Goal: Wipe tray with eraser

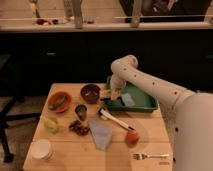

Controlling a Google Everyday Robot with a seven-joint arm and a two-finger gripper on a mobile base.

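Observation:
The green tray [149, 105] sits at the back right of the wooden table. A small grey-blue pad [128, 100] lies inside it. My gripper [110, 95] hangs from the pale arm at the tray's left wall, just right of the brown bowl, with something pale tan at its tip. A long brush with a dark head and white handle lies on the table just in front of the tray's left corner, apart from the gripper.
A brown bowl [91, 93], an orange bowl [58, 101], a dark cup [81, 112], a green fruit [51, 124], a blue-grey cloth [101, 135], a red fruit [132, 137], a white cup [41, 148] and a fork [151, 156] stand on the table. A dark counter runs behind.

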